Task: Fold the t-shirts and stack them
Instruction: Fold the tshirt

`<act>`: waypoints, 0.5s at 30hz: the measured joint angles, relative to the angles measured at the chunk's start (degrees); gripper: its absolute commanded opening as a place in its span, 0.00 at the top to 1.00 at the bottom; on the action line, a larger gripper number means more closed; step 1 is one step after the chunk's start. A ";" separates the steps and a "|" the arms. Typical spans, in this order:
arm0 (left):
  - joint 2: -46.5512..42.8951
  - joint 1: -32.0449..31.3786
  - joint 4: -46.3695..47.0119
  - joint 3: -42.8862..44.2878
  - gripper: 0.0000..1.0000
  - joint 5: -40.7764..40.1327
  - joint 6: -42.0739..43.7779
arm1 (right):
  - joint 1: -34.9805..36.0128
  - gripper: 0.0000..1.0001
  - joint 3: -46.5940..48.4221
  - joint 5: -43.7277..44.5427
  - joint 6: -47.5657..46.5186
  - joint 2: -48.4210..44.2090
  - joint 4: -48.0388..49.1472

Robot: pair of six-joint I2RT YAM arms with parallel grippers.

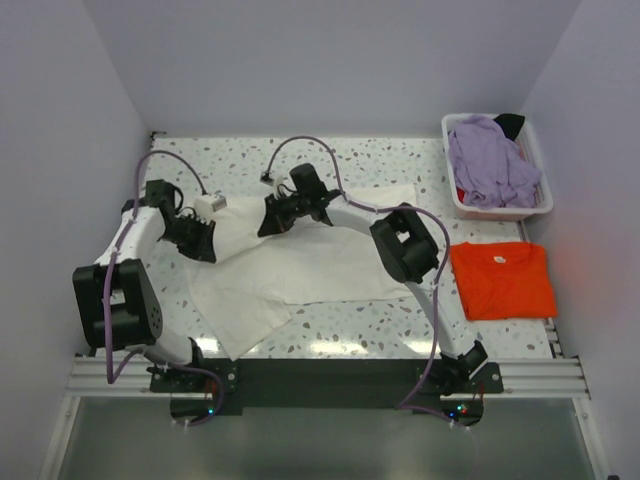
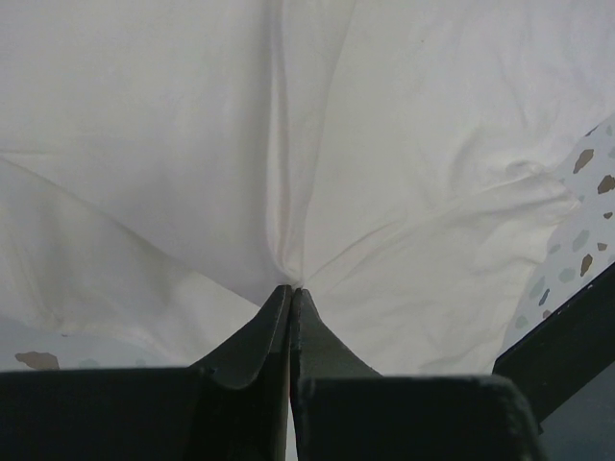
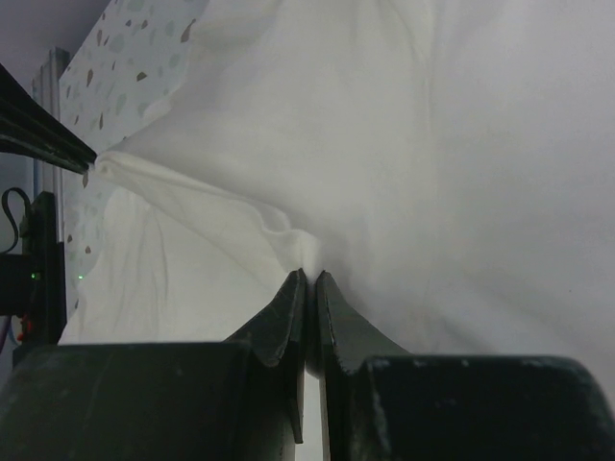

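A large cream-white t-shirt (image 1: 300,260) lies spread and partly bunched in the middle of the table. My left gripper (image 1: 208,238) is shut on its left part; the wrist view shows the cloth (image 2: 288,144) pinched at my gripper's tips (image 2: 291,286). My right gripper (image 1: 272,222) is shut on its upper part; the cloth (image 3: 404,144) gathers at that gripper's tips (image 3: 310,273). A folded orange-red t-shirt (image 1: 503,280) lies flat at the right. A crumpled lavender t-shirt (image 1: 490,165) fills the basket.
A white plastic basket (image 1: 455,195) stands at the back right, with a dark item (image 1: 510,124) at its far corner. The terrazzo table (image 1: 380,160) ends in a metal rail (image 1: 330,375) at the near edge. Grey walls enclose three sides.
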 measured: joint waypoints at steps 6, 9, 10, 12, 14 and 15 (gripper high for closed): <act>1.44 0.17 -2.16 0.92 0.71 2.36 1.92 | -0.02 0.79 -1.22 -2.71 -2.93 -0.55 -2.36; 3.74 1.88 -3.76 4.48 0.67 5.18 2.54 | -0.04 0.76 -4.07 -4.22 -6.05 -2.86 -4.44; 4.74 2.51 -3.89 6.12 0.66 5.86 2.49 | -0.04 0.77 -4.68 -4.46 -7.67 -3.69 -5.55; 6.25 3.34 -3.19 8.59 0.65 7.04 2.27 | -0.04 0.77 -5.05 -4.81 -11.17 -4.98 -8.13; 7.06 3.58 -1.42 9.51 0.64 7.67 0.92 | -0.04 0.74 -5.07 -5.01 -14.97 -6.19 -10.97; 7.39 3.48 -0.50 9.60 0.64 7.87 0.22 | -0.04 0.73 -5.22 -4.98 -16.65 -6.80 -12.35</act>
